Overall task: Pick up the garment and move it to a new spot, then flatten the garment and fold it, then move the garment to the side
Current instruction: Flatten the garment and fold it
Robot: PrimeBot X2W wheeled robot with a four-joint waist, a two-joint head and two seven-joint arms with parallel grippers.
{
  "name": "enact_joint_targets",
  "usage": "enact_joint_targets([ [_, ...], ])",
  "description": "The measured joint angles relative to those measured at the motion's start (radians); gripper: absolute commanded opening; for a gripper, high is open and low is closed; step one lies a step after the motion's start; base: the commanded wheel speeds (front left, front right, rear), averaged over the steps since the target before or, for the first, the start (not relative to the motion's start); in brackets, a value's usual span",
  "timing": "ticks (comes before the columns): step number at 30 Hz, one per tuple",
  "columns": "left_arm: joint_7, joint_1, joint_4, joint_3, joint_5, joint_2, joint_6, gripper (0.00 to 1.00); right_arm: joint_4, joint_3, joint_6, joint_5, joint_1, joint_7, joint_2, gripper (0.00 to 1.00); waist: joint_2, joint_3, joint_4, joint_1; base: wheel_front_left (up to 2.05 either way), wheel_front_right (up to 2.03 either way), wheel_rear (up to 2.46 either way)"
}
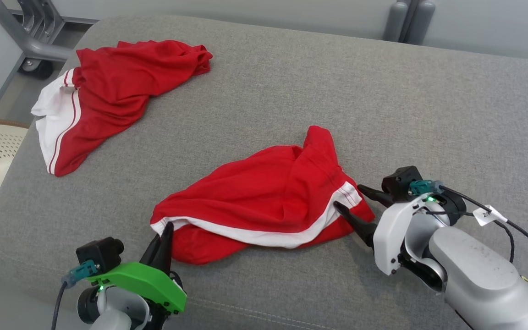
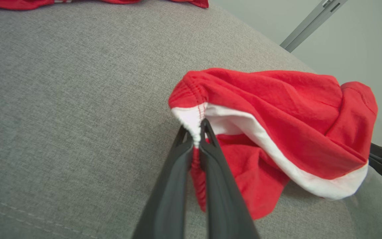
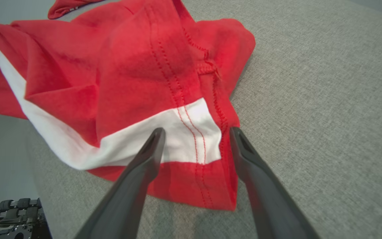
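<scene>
Left claw, nearest, is clamped together on the white hem of the red shorts, whose long axis runs across the grey cushion to the right claw. Left wrist view: hem corner pinched at the tips. Right wrist view: fingers apart at the shorts' white-banded end.

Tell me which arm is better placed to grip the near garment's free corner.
Right. The right gripper is open astride the near garment's white-banded corner, while the left gripper is shut on its opposite edge.
</scene>
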Motion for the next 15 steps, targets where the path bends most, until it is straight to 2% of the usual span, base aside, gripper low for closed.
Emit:
enact_joint_targets([
  [1, 0.000, 0.000, -0.001, 0.000, 0.000, 0.000, 0.000, 0.00, 0.005, 0.008, 0.000, 0.003, -0.006, 0.000, -0.005, 0.98, 0.0000, 0.001, 0.001, 0.0000, 0.00, 0.00, 0.00],
  [3, 0.000, 0.000, -0.003, 0.000, 0.000, 0.000, 0.005, 0.00, 0.010, 0.019, 0.000, 0.009, -0.019, -0.001, -0.012, 0.58, 0.0000, 0.003, 0.003, 0.0000, 0.00, 0.00, 0.00],
  [5, 0.000, 0.001, -0.005, 0.000, 0.000, 0.001, 0.008, 0.00, 0.012, 0.029, 0.000, 0.014, -0.033, -0.002, -0.015, 0.34, 0.0000, 0.004, 0.003, 0.0000, 0.00, 0.00, 0.00],
  [7, 0.004, 0.001, -0.006, 0.001, 0.000, 0.002, 0.009, 0.00, 0.011, 0.038, 0.000, 0.016, -0.043, -0.015, -0.020, 0.04, 0.0000, 0.004, 0.003, 0.0000, 0.00, 0.00, 0.00],
  [8, 0.004, 0.002, -0.007, 0.002, 0.000, 0.003, 0.009, 0.00, 0.011, 0.045, 0.000, 0.018, -0.047, -0.021, -0.024, 0.00, 0.0000, 0.004, 0.002, 0.0000, 0.00, 0.00, 0.00],
  [15, -0.002, 0.022, -0.021, 0.016, 0.000, 0.010, 0.017, 0.00, -0.009, 0.108, 0.000, 0.055, -0.059, -0.065, -0.042, 0.00, 0.0000, -0.001, -0.021, 0.0000, 0.00, 0.00, 0.00],
])
